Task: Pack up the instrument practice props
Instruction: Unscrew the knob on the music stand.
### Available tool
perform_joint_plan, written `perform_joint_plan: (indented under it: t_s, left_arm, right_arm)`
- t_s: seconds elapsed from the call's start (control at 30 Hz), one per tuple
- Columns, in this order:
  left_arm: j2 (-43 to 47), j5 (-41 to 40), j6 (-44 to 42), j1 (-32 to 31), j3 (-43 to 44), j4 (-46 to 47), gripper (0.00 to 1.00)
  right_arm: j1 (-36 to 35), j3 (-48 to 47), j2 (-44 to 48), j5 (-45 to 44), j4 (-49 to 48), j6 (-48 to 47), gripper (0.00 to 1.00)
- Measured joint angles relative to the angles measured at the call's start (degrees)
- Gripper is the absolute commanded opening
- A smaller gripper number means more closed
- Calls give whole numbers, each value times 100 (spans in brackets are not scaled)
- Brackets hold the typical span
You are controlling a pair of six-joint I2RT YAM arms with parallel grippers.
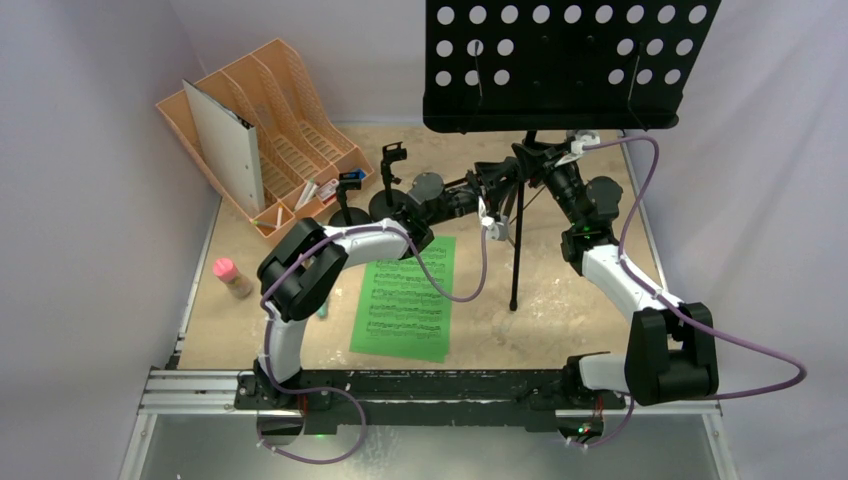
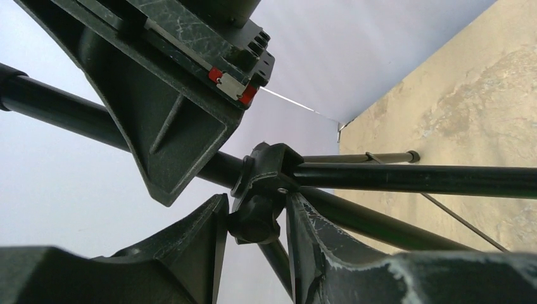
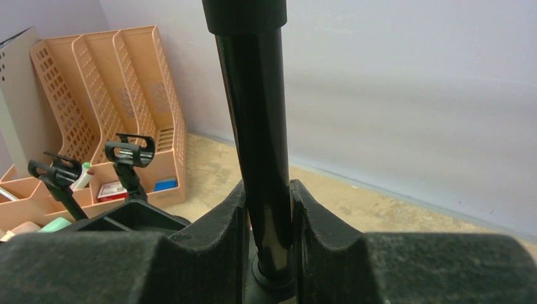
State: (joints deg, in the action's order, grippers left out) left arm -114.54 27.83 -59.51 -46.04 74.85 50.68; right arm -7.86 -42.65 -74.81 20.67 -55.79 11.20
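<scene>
The black tripod [image 1: 517, 250] stands at the back of the table with its perforated music desk [image 1: 560, 60] on top. My right gripper [image 1: 524, 157] is shut on the tripod's upright pole [image 3: 263, 139], with both fingers pressed against it. Just below, my left gripper [image 2: 254, 209] is part open round the knob [image 2: 253, 227] of the leg collar. A green sheet-music page [image 1: 405, 297] lies flat in the middle. Two short clip poles [image 1: 350, 195] [image 1: 392, 172] stand left of the tripod. A pink-capped bottle stands at the left; a teal thing [image 1: 322, 313] peeks from under the left arm.
An orange slotted file rack [image 1: 290, 130] with a grey binder [image 1: 225, 135] fills the back left corner, close to the clip poles. Purple cables [image 1: 470, 285] hang from both arms over the table. Walls close in the table at the back and sides.
</scene>
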Motion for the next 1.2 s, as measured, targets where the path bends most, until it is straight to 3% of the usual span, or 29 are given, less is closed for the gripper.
perform_joint_plan:
  t_s: [0.5,0.83,1.2]
  left_arm:
    - [11,-323,280,-28,-186,286,44]
    - [149,-382,557,-28,-341,284,39]
    - [164,-385,616,-28,-341,262,40]
  right_arm:
    - [-2,0,74,7,111,-20,6]
    - [-7,0,107,4,173,-44,4]
    - [-7,0,107,7,179,-61,4]
